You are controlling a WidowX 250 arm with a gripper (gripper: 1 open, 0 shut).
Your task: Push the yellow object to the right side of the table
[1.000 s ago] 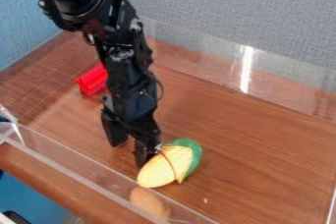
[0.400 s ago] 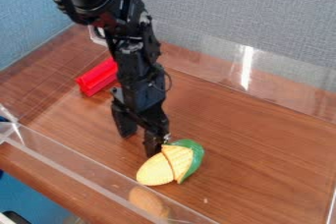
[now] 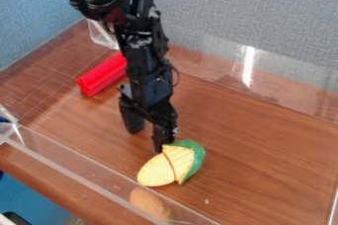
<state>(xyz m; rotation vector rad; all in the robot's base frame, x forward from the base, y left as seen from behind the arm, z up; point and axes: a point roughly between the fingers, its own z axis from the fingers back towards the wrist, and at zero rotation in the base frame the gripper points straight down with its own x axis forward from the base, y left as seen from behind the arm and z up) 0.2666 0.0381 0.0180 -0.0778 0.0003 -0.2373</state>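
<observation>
Worktop (image 3: 271, 135) of dark reddish-brown wood grain, edged by low clear walls. You see the black arm reaching down from the upper left, its gripper (image 3: 149, 127) pointing straight down with the fingers (image 3: 169, 134) spread apart and holding nothing. The yellow object (image 3: 173, 164), yellow at its near end and green at the far end, lies on the worktop near the front wall, just below and to the right of the fingertips; you cannot tell whether the nearest finger touches its green end. A red block (image 3: 101, 74) lies behind the arm, toward the back left, well apart from the yellow object.
</observation>
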